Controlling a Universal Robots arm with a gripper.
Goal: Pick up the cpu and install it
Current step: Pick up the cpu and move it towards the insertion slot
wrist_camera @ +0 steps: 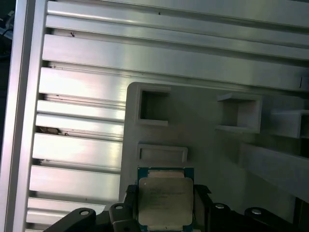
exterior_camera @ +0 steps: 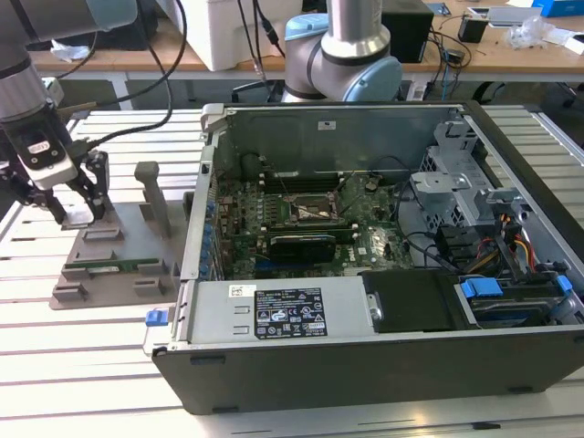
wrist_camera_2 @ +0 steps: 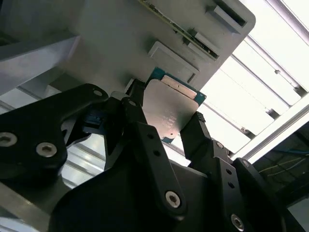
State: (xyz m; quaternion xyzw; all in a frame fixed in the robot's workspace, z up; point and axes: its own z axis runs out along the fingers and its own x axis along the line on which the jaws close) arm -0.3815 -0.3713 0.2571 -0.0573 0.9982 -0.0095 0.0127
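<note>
Gripper [exterior_camera: 78, 212] sits at the exterior view's left, over the grey fixture [exterior_camera: 119, 265] on the bench [exterior_camera: 55, 356], well apart from the open computer case [exterior_camera: 383, 365]. The cpu [wrist_camera: 165, 200] lies flat, directly between the fingers [wrist_camera: 202, 194]. They appear to pinch two opposite edges.

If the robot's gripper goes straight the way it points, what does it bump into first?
Probably the gray tray right under the gripper, though the gap is hard to judge. The chip sits at its tip.

Open PC case [exterior_camera: 365, 374] on slatted alu table [exterior_camera: 73, 356], grey fixture [exterior_camera: 105, 285] w/ RAM stick [exterior_camera: 114, 265] beside it
</note>
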